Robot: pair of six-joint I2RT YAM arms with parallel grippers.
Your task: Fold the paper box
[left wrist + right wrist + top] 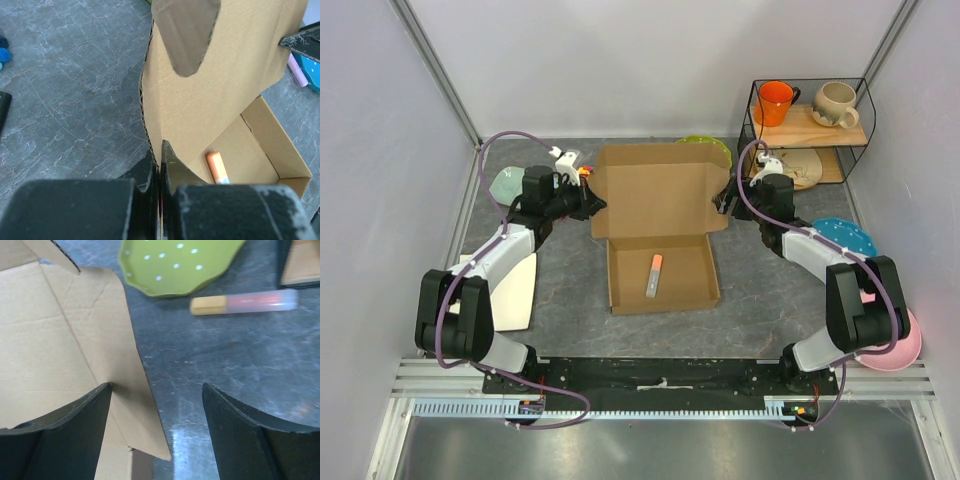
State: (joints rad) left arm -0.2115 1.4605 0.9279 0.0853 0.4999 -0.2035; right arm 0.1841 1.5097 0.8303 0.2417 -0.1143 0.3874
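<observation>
Pinched shut, the left hand (588, 200) grips the left side flap of the paper box (660, 230), seen from above. The box sits in the middle of the tabletop (560, 330), its tray nearer the arms and its lid lifted on the side toward the far edge. An orange-capped stick (655, 275) lies inside the tray. The right hand (725, 203) is at the lid's right flap. A white board (515, 290) lies near the left edge. A wire shelf (810, 125) with two mugs stands at the far right corner, and a pink bowl (898, 345) is at the near right corner.

From the left wrist, the left hand (160, 152) has both fingers pressed together on the corrugated edge of the box (215, 85). The stick (217, 167) shows in the tray beyond.

From the right wrist, the right hand (156, 390) stands wide open. The corner of a flap of the box (60, 340) lies between the fingers, not pinched. Beyond it, a green dotted dish (180, 262) and a yellow-capped tube (245, 302) rest on the tabletop.
</observation>
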